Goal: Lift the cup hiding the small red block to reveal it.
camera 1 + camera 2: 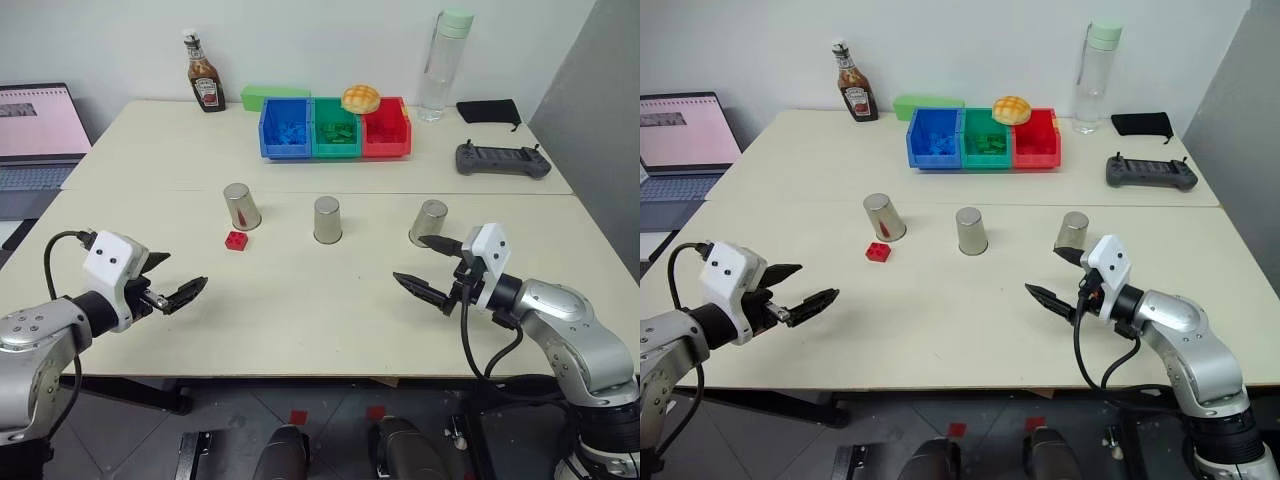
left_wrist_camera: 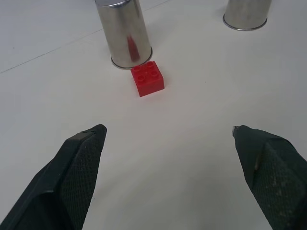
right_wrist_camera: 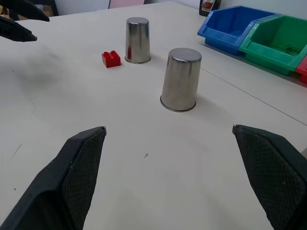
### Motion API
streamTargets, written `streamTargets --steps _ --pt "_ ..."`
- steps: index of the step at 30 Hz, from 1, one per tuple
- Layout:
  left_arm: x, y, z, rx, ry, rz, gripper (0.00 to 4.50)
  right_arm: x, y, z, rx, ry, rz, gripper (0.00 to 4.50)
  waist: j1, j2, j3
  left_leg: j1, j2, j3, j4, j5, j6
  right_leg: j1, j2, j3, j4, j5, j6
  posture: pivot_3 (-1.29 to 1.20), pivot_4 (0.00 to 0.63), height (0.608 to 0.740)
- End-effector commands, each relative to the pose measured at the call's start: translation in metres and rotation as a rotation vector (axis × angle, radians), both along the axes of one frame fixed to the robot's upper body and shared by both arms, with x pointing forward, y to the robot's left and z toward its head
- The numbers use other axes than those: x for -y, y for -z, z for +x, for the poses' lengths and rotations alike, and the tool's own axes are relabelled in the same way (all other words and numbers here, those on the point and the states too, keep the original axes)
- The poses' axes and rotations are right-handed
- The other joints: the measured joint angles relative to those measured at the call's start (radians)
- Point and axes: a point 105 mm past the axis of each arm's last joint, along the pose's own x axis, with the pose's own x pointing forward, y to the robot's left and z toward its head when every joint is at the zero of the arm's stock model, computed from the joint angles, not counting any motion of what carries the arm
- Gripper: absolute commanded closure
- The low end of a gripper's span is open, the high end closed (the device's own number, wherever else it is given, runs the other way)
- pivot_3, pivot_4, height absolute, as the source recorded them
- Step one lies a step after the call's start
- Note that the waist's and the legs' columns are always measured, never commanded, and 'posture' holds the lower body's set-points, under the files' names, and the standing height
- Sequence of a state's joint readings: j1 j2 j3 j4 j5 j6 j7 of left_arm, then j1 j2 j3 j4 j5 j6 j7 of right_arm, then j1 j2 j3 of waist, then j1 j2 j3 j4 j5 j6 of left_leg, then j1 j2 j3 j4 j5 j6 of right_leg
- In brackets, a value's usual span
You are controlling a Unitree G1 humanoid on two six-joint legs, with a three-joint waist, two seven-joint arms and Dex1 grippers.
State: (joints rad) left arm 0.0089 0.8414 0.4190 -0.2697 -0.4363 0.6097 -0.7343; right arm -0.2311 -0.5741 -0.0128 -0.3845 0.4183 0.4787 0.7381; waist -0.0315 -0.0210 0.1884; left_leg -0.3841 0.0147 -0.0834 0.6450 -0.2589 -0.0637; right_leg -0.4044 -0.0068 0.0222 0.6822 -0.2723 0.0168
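Note:
Three alike steel cups stand upside down in a row: left cup (image 1: 241,206), middle cup (image 1: 327,219), right cup (image 1: 429,222). The small red block (image 1: 236,240) lies uncovered on the table, just in front of the left cup; the left wrist view has it (image 2: 147,78) touching that cup's rim (image 2: 124,33). My left gripper (image 1: 182,274) hovers open and empty, nearer me and left of the block. Just in front of the right cup, my right gripper (image 1: 410,258) is open and empty. The right wrist view looks at the middle cup (image 3: 181,79).
Blue (image 1: 287,128), green (image 1: 335,128) and red (image 1: 388,128) bins sit at the back with a bun (image 1: 361,98) on top. A sauce bottle (image 1: 206,85), water bottle (image 1: 440,65), controller (image 1: 503,160), black pouch (image 1: 488,110) and laptop (image 1: 35,135) ring the table.

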Motion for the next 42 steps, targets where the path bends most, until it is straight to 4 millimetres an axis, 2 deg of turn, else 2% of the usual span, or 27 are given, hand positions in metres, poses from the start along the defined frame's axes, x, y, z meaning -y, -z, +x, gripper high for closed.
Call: streamTargets --steps 1,27,42 --pt "0.006 -0.016 -0.002 0.057 0.039 0.006 0.03 0.0 -0.012 -0.001 0.047 -0.009 0.013 0.0 0.0 0.0 0.0 0.0 0.0 0.0 0.0 0.0 0.0 0.0 0.0 0.0 0.0 0.0 0.0 0.0 0.15 0.74" --pt "-0.004 -0.005 -0.01 0.023 0.017 0.037 0.03 0.01 -0.009 -0.007 0.016 -0.002 -0.016 0.0 0.0 0.0 0.0 0.0 0.0 0.0 0.0 0.0 0.0 0.0 0.0 0.0 0.0 0.0 0.0 0.0 0.15 0.74" --pt "-0.002 -0.011 -0.006 0.046 0.009 0.016 0.03 0.012 -0.008 -0.007 0.012 0.002 -0.024 0.0 0.0 0.0 0.0 0.0 0.0 0.0 0.0 0.0 0.0 0.0 0.0 0.0 0.0 -0.001 0.002 0.0 0.15 0.74"
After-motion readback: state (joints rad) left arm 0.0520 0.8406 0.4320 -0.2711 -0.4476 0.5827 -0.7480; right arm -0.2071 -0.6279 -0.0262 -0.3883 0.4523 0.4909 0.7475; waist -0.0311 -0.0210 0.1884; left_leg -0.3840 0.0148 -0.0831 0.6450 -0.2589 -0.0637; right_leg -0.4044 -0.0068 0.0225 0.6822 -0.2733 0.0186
